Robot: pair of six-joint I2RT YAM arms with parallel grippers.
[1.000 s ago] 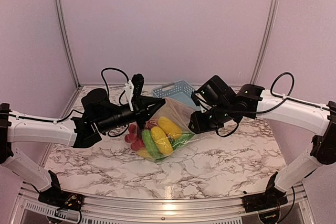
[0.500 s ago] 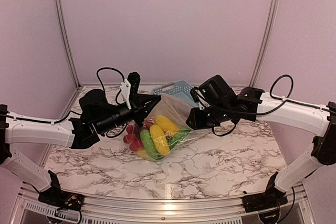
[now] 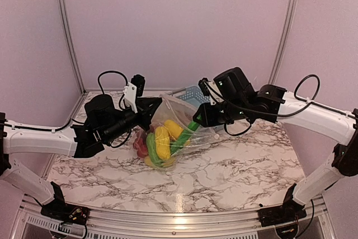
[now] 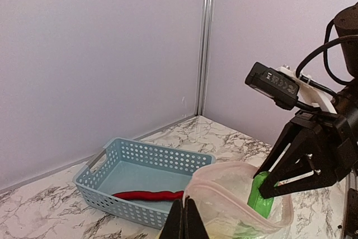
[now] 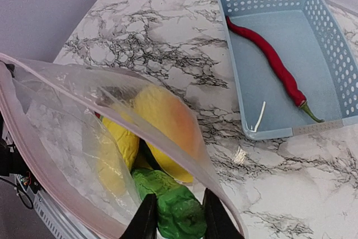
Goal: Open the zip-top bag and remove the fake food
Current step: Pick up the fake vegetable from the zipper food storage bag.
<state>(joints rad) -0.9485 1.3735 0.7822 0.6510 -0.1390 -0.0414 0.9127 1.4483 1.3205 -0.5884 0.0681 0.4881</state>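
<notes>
The clear zip-top bag (image 3: 168, 117) hangs open above the marble table, held up by its rim. My left gripper (image 3: 159, 103) is shut on the bag's near rim (image 4: 197, 198), its fingers (image 4: 184, 214) pressed together over the plastic. My right gripper (image 5: 176, 216) reaches into the bag's mouth and is shut on a green fake food piece (image 5: 178, 210), which sticks up at the far rim in the left wrist view (image 4: 258, 194). Yellow pieces (image 5: 165, 121) lie beside it in the bag, and red fruits (image 3: 140, 145) sit at the bottom left.
A blue-grey lattice basket (image 3: 193, 94) stands behind the bag near the back wall, with a long red chili (image 5: 274, 60) lying inside it. Marble tabletop (image 3: 235, 172) stretches in front of the bag. Walls close off the back and both sides.
Both arms have shifted left, and the right one has risen. The right gripper's fingers have closed on the green piece inside the bag's mouth. The left gripper has kept its hold on the rim.
</notes>
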